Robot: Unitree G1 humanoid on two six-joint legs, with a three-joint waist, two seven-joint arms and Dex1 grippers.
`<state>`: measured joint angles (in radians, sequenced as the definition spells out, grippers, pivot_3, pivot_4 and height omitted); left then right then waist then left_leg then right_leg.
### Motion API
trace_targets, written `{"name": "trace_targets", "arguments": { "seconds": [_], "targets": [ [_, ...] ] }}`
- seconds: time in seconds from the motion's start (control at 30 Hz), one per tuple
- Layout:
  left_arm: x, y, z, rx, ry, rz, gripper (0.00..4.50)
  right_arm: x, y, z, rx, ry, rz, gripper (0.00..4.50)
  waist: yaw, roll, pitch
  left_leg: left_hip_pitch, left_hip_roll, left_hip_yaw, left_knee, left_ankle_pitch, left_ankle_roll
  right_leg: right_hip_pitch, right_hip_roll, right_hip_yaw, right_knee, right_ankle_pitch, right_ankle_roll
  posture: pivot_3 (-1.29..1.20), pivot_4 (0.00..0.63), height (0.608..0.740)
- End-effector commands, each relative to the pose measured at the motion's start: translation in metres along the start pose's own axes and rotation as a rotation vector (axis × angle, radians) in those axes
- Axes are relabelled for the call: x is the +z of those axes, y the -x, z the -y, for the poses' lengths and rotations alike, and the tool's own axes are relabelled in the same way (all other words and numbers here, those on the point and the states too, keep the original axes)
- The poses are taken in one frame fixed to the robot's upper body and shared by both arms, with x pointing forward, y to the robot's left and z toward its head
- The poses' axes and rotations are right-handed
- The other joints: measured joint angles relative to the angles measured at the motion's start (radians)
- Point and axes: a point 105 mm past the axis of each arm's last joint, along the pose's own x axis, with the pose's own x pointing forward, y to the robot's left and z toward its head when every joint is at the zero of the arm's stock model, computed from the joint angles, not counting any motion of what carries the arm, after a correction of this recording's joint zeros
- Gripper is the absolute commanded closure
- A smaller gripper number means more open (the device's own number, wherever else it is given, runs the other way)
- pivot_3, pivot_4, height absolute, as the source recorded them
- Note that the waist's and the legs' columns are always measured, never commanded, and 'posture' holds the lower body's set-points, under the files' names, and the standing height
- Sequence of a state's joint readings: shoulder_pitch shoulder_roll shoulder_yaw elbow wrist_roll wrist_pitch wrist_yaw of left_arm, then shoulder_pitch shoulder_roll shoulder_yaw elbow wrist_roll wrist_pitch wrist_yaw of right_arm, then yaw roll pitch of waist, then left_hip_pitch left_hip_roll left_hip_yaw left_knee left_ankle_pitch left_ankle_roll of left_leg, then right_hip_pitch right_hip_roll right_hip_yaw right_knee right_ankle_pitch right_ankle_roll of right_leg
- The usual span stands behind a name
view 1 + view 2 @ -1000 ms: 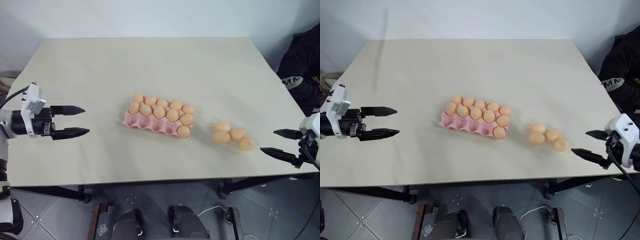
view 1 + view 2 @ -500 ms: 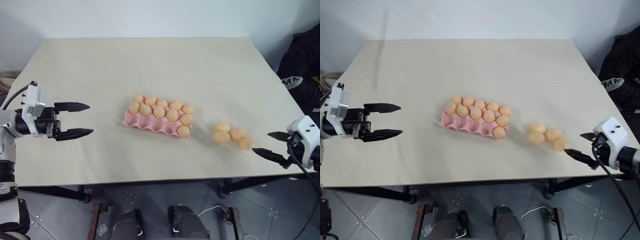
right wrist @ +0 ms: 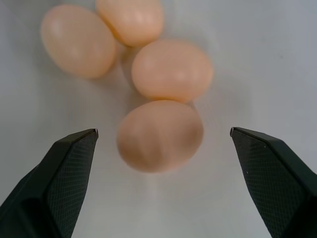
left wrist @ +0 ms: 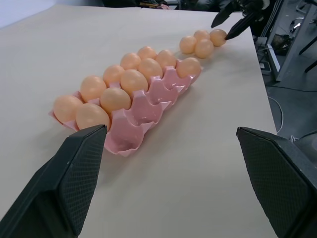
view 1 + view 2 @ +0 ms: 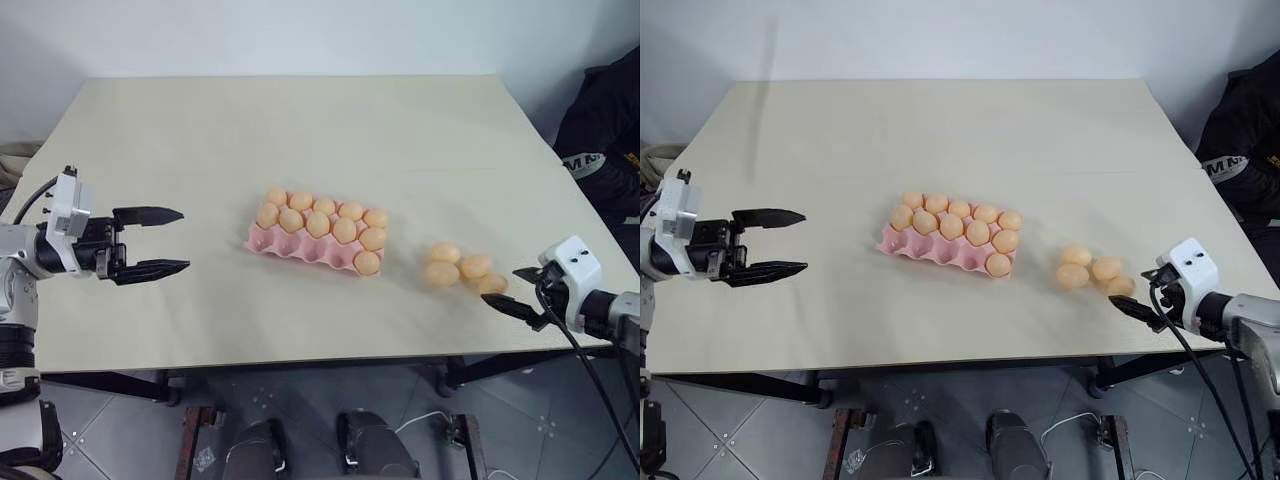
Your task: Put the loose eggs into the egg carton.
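The pink egg carton (image 5: pixel 296 246) lies mid-table with several eggs in it; its near row has empty cups and one egg at the right end. Several loose eggs (image 5: pixel 458 267) sit in a cluster on the table to the carton's right. My right gripper (image 5: pixel 503 287) is open and low at the table's front right. Its fingers (image 3: pixel 64 168) stand on either side of the nearest loose egg (image 3: pixel 159 135), a little short of it and not touching. My left gripper (image 5: pixel 185 239) hovers open at the left, pointing toward the carton (image 4: pixel 143 111) and holding nothing.
The beige table (image 5: pixel 300 130) has its front edge just below both grippers. A dark bag or jacket (image 5: pixel 608 140) stands off the table's right side. A pale wall runs behind the far edge.
My right gripper has come down and to the left, a little closer to the loose eggs. The left gripper has hardly moved. The eggs and carton lie as before.
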<state>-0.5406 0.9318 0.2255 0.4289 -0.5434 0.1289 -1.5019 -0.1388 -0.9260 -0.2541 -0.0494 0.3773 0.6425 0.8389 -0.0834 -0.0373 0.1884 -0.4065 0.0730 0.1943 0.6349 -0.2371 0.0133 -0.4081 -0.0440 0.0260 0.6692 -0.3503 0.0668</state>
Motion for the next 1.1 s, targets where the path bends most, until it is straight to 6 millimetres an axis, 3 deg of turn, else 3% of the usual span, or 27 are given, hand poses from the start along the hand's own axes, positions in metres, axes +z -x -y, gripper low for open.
{"name": "trace_targets", "arguments": {
  "seconds": [0.03,0.27,0.5,0.57,0.73,0.97,1.1],
  "targets": [
    [0.012,0.000,0.011,-0.091,-0.053,0.019,0.03,0.007,-0.003,0.002,-0.012,0.018,0.030,0.00,0.001,0.000,0.000,0.000,0.000,0.000,0.000,0.000,0.000,0.000,0.000,0.000,0.000,0.000,0.000,0.00,0.150,0.740],
    [0.013,0.000,0.014,-0.083,-0.054,0.014,0.03,0.000,-0.011,0.003,0.001,0.015,0.005,0.00,0.000,0.000,0.000,0.000,0.000,0.000,0.000,0.000,0.000,0.000,0.000,0.000,0.000,0.000,0.000,0.00,0.150,0.740],
    [0.015,-0.001,0.015,-0.072,-0.056,0.015,0.00,0.003,-0.013,0.001,0.013,0.022,0.017,2.08,0.000,0.000,0.000,0.000,0.000,0.001,0.000,0.000,0.000,0.000,0.000,0.001,0.000,0.000,0.000,0.00,0.150,0.740],
    [0.015,-0.002,0.015,-0.070,-0.057,0.015,0.00,0.004,-0.013,0.001,0.015,0.026,0.015,2.31,0.000,0.000,0.000,0.000,0.000,0.001,0.000,0.000,0.000,0.000,0.000,0.001,0.000,0.000,0.000,0.00,0.150,0.740],
    [0.016,-0.004,0.015,-0.068,-0.058,0.019,0.00,0.010,-0.004,-0.001,0.024,0.053,0.016,2.31,0.000,0.000,0.000,0.000,0.000,0.001,0.000,0.000,0.000,-0.001,0.000,0.001,0.000,0.000,0.000,0.00,0.150,0.740],
    [0.016,-0.003,0.015,-0.060,-0.055,0.023,0.00,0.048,0.028,-0.010,0.048,0.173,0.019,2.31,0.000,0.000,0.000,0.000,0.000,0.001,-0.001,0.000,0.000,-0.001,0.000,0.001,0.000,0.000,0.000,0.00,0.150,0.740],
    [0.015,-0.004,0.015,-0.061,-0.053,0.026,0.00,0.073,0.030,-0.023,0.076,0.226,0.065,2.31,-0.001,0.000,0.000,0.000,0.000,0.001,-0.001,0.000,0.000,-0.001,0.000,0.001,0.000,0.000,0.000,0.00,0.150,0.740]
  ]
}}
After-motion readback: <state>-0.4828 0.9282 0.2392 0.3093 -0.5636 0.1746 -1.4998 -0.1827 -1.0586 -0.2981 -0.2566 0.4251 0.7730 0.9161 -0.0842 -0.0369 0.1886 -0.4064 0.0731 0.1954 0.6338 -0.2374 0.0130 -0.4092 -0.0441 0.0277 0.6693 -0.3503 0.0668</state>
